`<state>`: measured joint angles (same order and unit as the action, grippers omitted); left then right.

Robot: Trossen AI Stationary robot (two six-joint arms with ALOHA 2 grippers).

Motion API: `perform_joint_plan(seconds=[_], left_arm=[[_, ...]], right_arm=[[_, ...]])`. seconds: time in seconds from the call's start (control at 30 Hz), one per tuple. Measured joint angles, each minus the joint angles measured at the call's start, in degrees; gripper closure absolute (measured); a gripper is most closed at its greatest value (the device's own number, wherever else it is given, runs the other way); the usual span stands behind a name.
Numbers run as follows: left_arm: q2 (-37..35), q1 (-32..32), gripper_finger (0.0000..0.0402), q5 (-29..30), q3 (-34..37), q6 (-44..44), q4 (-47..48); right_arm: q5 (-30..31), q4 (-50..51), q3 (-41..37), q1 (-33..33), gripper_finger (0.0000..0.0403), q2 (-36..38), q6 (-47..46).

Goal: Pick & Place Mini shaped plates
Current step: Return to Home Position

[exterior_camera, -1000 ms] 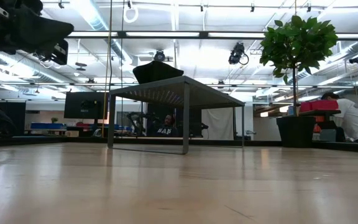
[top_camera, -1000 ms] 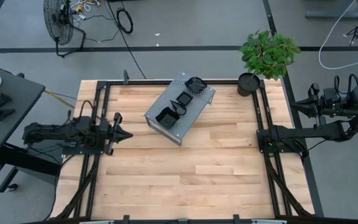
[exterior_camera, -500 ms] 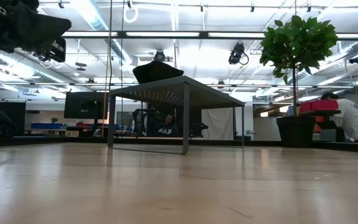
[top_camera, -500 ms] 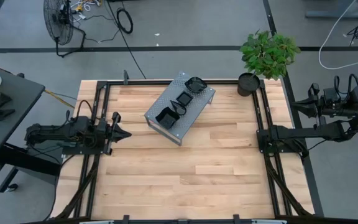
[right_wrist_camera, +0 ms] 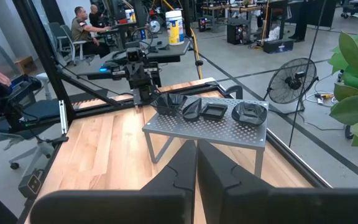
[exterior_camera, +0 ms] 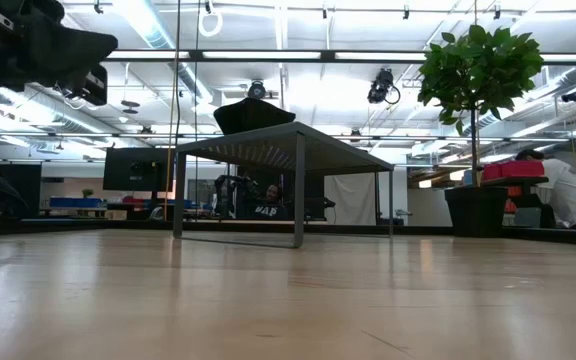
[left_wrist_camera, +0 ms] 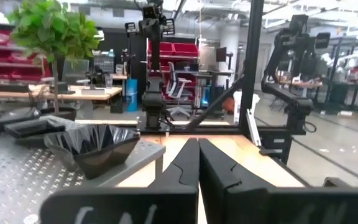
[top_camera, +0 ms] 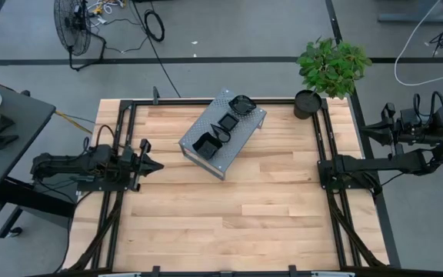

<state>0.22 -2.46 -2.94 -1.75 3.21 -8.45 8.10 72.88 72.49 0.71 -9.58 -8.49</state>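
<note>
Left fingers (top_camera: 153,165): mid-left of the overhead frame, at the table's left edge; pressed together, gripping nothing.
Table (top_camera: 229,223): light wooden planks in a black frame, filling the centre.
Shelf (top_camera: 221,158): small grey perforated metal stand, upper centre, set at an angle.
Plates (top_camera: 204,143): glossy black mini shaped plates in a row on the shelf top.
Plant (top_camera: 331,65): leafy green, in a round black pot at the table's upper-right corner.
Right fingers (right_wrist_camera: 182,168): on the right arm (top_camera: 406,158) beyond the table's right edge; closed on nothing.
</note>
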Motion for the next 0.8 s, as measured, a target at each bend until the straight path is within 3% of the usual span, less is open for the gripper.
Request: perform_joint_plan(seconds=[0.4, 0.8], left_arm=[[0.0, 0.0, 0.0401, -0.4, 1.2, 0.6, -0.6], [-0.1, 0.0, 0.0401, -6.7, 1.3, -2.6, 4.4]], right_arm=[[0.0, 0.0, 0.0, 0.0, 0.0383, 0.0, 0.0], [0.0, 0.0, 0.0, 0.0, 0.0383, 0.0, 0.0]])
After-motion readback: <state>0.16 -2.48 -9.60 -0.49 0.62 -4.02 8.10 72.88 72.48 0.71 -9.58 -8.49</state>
